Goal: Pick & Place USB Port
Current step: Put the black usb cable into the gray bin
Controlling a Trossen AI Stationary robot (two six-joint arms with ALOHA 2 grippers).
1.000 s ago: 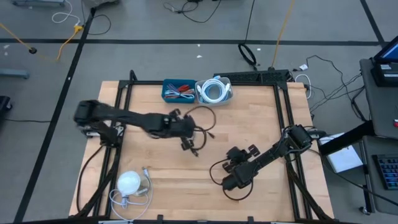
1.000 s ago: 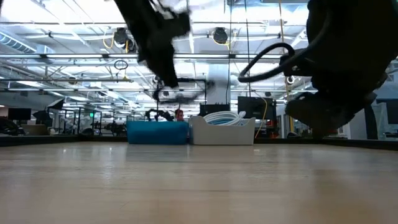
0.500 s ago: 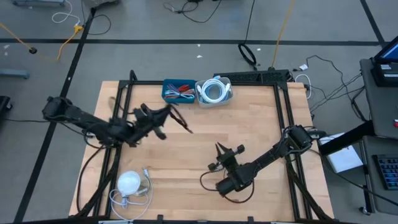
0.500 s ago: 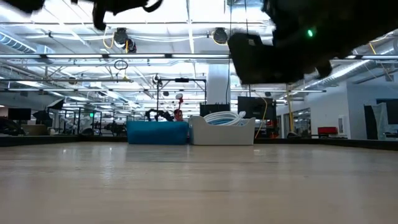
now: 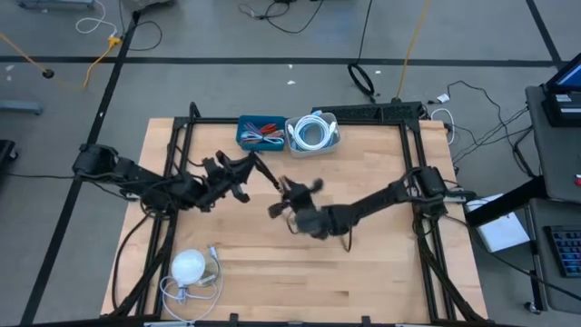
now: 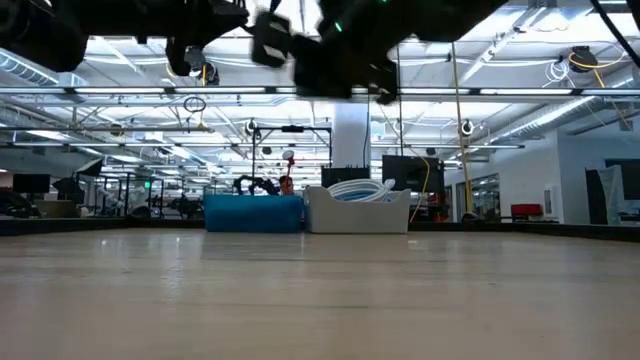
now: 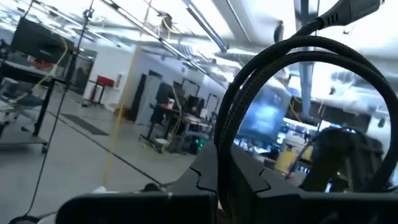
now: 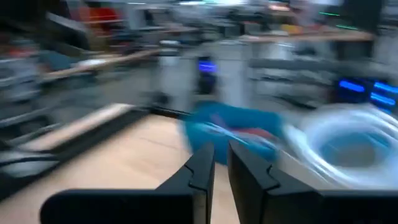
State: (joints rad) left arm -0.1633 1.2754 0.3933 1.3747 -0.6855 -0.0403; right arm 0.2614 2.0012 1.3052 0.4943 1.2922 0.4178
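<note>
A big open hall with a grey floor and loose leads surrounds the wooden table (image 5: 381, 272).

Taking the table from above as a clock face with 12 at the far edge, a white round device (image 5: 189, 267) with its thin white lead lies near 7 o'clock, well apart from both arms.

The left arm comes in from 9 o'clock and reaches toward the middle. The left gripper (image 5: 238, 171) hangs above the boards at about 10 o'clock from the centre. In its wrist view the left gripper (image 7: 217, 180) has its fingers closed on a black cable (image 7: 249, 99), which rises from between them and arches over in a loop. From above, the black cable (image 5: 265, 173) shows as a dark line slanting from that gripper toward the centre. Its ends are too small to read, so I cannot tell which bears the USB plug.

At 12 o'clock, against the far edge, a blue bin (image 5: 260, 133) holds red and grey bits. Touching its side toward 1 o'clock is a white bin (image 5: 313, 133) holding a coiled white cable.

The right gripper (image 5: 289, 198) is raised near the centre, just beside the low end of the black cable. The right wrist view shows its fingers (image 8: 202, 168) drawn almost together, only a slit between them and nothing in it. The right arm stretches back to 3 o'clock.
</note>
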